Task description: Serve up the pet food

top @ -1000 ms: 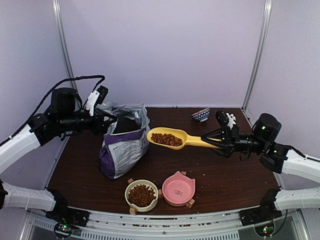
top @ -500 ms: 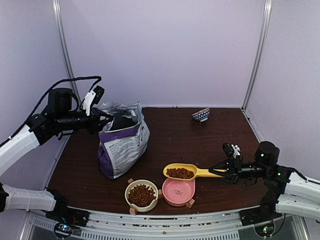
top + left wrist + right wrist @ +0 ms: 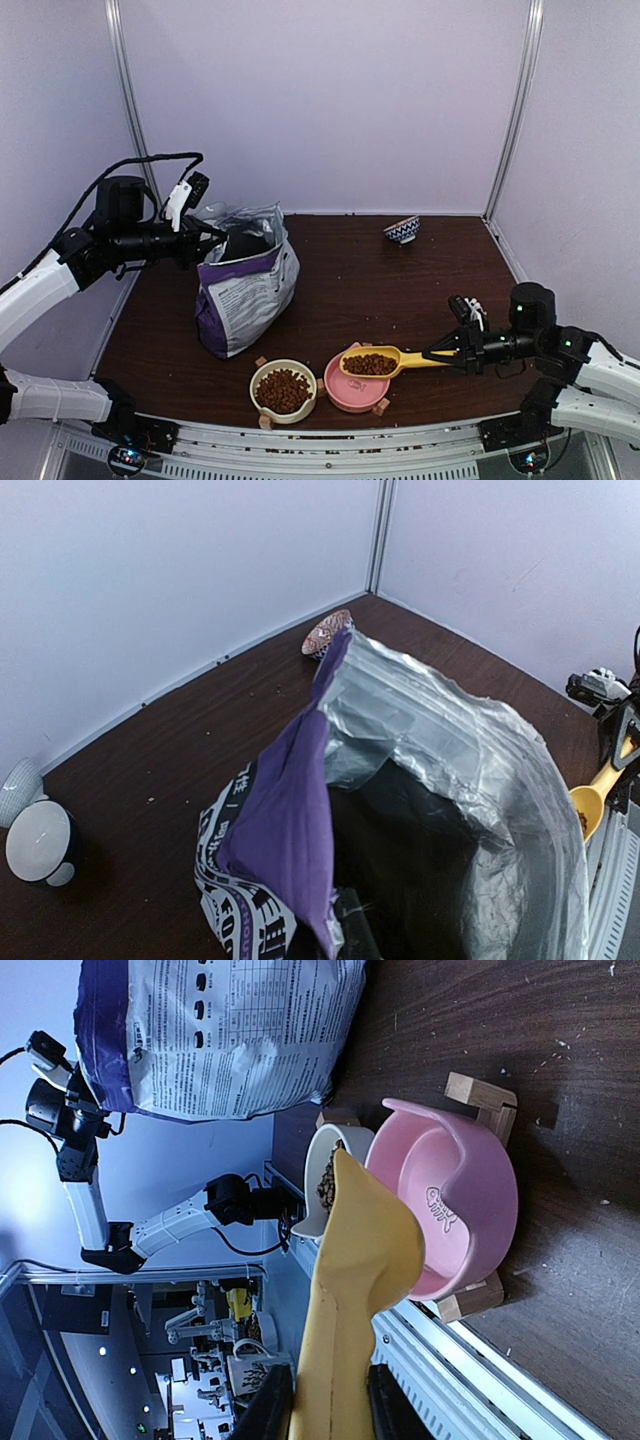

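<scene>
Right gripper clamps the yellow scoop by its handle, pet food heaped inside, above the pink bowl; left gripper seemingly pinches the purple bag rim, print unreadable

both arms have white shells and black joints, with a black cable looping over the left one.

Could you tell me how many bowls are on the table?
At least 4: a cream bowl holding brown kibble at the near edge, a pink bowl beside it under the yellow scoop, and a blue-and-white patterned bowl near the back wall. Others stand behind the purple bag.
</scene>
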Robot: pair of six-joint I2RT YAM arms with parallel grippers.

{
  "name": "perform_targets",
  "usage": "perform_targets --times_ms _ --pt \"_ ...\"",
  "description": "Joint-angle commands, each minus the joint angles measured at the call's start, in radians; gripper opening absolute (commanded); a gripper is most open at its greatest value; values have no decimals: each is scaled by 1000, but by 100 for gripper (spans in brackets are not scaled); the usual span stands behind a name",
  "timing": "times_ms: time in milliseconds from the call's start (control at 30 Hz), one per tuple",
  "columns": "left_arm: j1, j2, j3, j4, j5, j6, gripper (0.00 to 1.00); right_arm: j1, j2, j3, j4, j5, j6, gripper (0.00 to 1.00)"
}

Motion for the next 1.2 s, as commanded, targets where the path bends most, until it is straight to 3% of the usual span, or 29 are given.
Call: perform_targets --times_ms 0,1167 --pt "9 -10 -10 -1 6 25 0 -6 9 92 -131 21 -91 14" --pt "9 -17 -3 -14 45 22 0 -7 240 603 -781 113 -411 14"
